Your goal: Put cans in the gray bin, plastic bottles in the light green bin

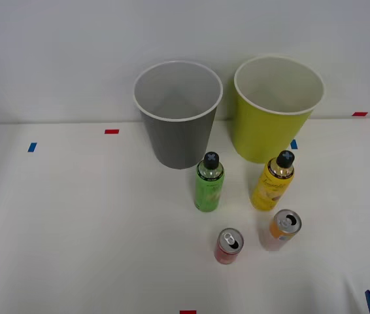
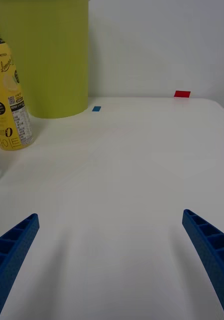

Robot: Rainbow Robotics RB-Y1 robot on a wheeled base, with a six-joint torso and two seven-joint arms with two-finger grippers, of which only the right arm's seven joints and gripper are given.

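1. Front view showed you both bins at the worktop's far edge, the gray bin (image 1: 177, 118) beside the light green bin (image 1: 275, 111), neither holding anything you could see.
2. All four items stood in front of them, unsorted: green bottle (image 1: 209, 183), yellow bottle (image 1: 272, 182), red can (image 1: 229, 246) and orange can (image 1: 282, 230), so by your reckoning the whole job was left.
3. Your right gripper (image 2: 112, 260) had its jaws spread wide, holding nothing, low over bare worktop (image 2: 131, 165) near the front right corner.
4. On the yellow bottle's label you could read "Fresh Lemon".
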